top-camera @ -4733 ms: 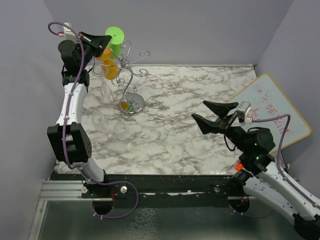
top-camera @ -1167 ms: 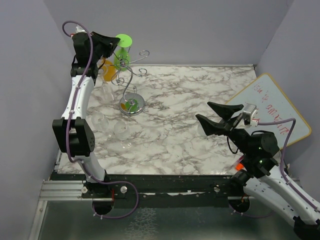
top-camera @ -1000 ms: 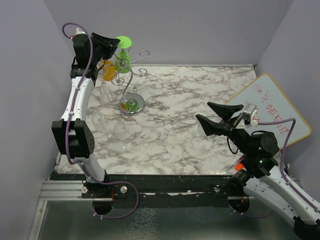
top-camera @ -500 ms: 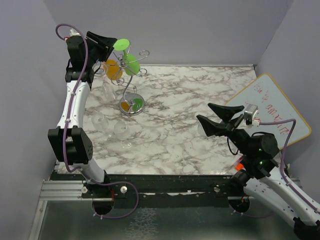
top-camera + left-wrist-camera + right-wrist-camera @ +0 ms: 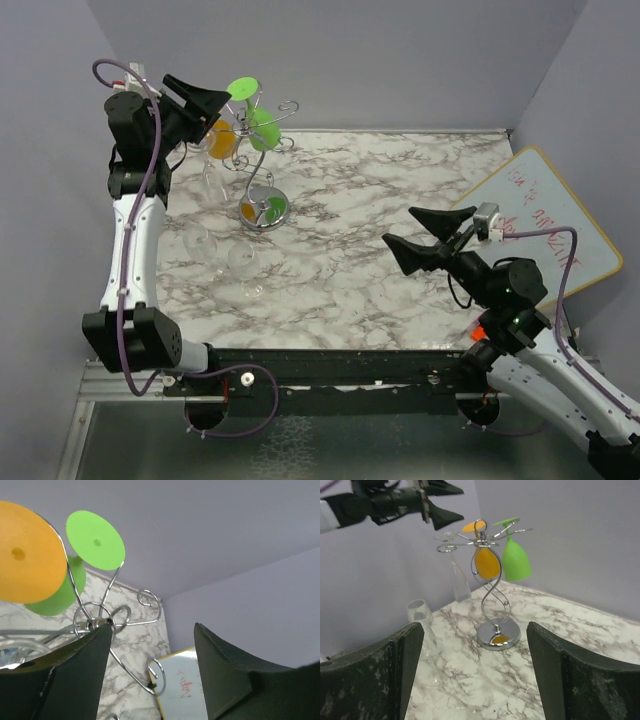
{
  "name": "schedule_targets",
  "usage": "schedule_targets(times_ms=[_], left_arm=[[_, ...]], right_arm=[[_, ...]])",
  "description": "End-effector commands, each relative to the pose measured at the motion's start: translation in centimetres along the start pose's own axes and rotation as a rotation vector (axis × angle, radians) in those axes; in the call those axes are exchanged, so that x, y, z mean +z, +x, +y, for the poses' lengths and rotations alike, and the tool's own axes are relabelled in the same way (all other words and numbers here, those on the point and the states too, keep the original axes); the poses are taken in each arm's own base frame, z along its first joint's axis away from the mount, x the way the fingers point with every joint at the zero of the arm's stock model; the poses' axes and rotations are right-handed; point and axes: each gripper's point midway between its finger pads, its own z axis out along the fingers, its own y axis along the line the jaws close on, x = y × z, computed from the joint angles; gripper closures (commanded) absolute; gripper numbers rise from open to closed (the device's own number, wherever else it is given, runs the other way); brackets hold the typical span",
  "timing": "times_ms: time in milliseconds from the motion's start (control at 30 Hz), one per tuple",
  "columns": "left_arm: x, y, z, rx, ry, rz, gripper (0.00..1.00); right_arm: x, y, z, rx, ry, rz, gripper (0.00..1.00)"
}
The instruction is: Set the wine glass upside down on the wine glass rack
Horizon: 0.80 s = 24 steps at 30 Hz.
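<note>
While green wine glass (image 5: 262, 128) hangs inverted on rack (image 5: 265, 212), left gripper (image 5: 220, 108) spread apart, empty, beside it, right gripper (image 5: 398, 228) also open, empty, but far from it.

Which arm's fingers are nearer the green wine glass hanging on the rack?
Left. The left fingers sit just left of the green wine glass, beside the rack top; the right fingers hover far off over the near right of the table.

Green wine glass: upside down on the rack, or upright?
Upside down: in the right wrist view the green wine glass has its foot atop a rack arm, bowl hanging below; the left gripper is open, clear of it.
</note>
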Motion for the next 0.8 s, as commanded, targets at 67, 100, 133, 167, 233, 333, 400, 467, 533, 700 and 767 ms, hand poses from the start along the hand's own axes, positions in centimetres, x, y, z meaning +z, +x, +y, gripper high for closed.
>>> schedule_targets(times_ms=[67, 100, 133, 167, 233, 333, 400, 467, 533, 700, 767], left_arm=[[-8.7, 2.9, -5.1, 0.347, 0.089, 0.049, 0.21], [-9.7, 3.6, -5.2, 0.392, 0.093, 0.065, 0.18], [-10.6, 4.3, -5.1, 0.436, 0.094, 0.092, 0.16], [-11.4, 5.2, -5.0, 0.470, 0.096, 0.123, 0.14], [-12.8, 6.9, -4.9, 0.519, 0.110, 0.176, 0.10], [-14.3, 9.3, -4.6, 0.604, 0.128, 0.230, 0.01], [-15.3, 10.7, -4.3, 0.676, 0.139, 0.251, 0.01], [-16.2, 12.8, -4.7, 0.761, 0.195, 0.279, 0.01], [-17.3, 14.3, -5.0, 0.840, 0.245, 0.293, 0.01], [-19.1, 17.9, -4.8, 0.870, 0.336, 0.371, 0.01], [-19.5, 19.4, -4.0, 0.838, 0.350, 0.425, 0.01]], right_arm=[[0.7, 1.6, -0.7, 0.050, 0.047, 0.092, 0.09], [0.8, 1.6, -0.8, 0.058, 0.055, 0.090, 0.09], [0.9, 1.7, -0.9, 0.061, 0.063, 0.091, 0.10], [1.0, 1.7, -1.2, 0.065, 0.077, 0.091, 0.10], [1.2, 1.8, -1.7, 0.082, 0.109, 0.090, 0.10], [1.7, 2.4, -2.3, 0.109, 0.149, 0.120, 0.11], [2.0, 2.7, -2.7, 0.126, 0.180, 0.148, 0.11], [2.1, 3.2, -3.2, 0.138, 0.212, 0.175, 0.12], [2.1, 3.6, -3.5, 0.151, 0.233, 0.188, 0.13], [2.0, 4.3, -3.6, 0.182, 0.243, 0.199, 0.13], [2.0, 4.8, -3.7, 0.190, 0.254, 0.209, 0.13]])
